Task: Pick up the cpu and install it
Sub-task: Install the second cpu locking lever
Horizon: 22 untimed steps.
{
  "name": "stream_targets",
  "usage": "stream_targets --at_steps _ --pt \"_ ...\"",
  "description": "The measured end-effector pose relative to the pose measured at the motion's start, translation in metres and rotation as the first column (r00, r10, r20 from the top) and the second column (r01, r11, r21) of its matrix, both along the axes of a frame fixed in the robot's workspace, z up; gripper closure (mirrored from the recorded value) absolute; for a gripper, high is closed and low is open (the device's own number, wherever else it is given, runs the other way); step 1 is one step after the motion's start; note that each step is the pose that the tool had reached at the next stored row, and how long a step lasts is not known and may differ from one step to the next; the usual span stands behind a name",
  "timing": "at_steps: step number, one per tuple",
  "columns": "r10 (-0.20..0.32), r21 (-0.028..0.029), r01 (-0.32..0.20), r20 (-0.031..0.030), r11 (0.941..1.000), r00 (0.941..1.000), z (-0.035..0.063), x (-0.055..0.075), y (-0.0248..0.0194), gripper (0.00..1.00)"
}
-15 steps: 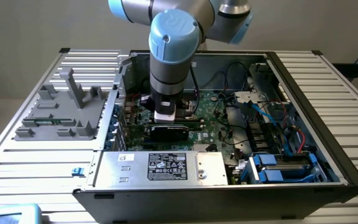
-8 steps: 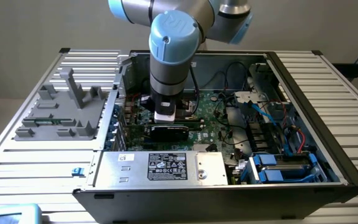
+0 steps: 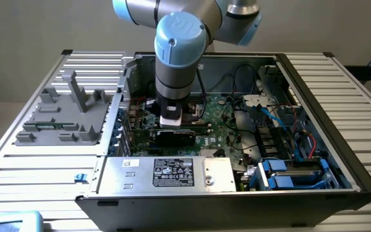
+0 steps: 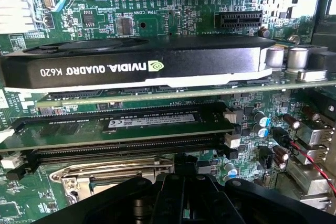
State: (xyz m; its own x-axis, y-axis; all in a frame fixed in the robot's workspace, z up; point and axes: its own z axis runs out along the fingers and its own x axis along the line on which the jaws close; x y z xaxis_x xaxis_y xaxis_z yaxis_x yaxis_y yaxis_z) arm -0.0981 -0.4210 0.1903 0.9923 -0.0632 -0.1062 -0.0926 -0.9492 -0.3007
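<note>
- A ribbed metal table is seen under an open computer case.
- Inside the case, one black card, one silver box and two blue holders are counted.
- The gripper is closed tight mid-frame; the cpu is not held.

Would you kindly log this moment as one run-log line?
arm: lowered inside open silver computer case | pincer: shut, over green motherboard | nearest: black rectangular graphics card, metal socket frame
</note>
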Motion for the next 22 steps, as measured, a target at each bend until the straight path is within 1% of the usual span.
stream_targets --at_steps 12,22 --pt "0.000 -0.0001 0.000 -0.0002 1.0000 1.0000 -0.0007 -0.0010 0.0000 0.89" --pt "0.000 -0.0004 0.000 -0.0003 1.0000 1.0000 -0.0039 -0.0011 0.0000 0.89"
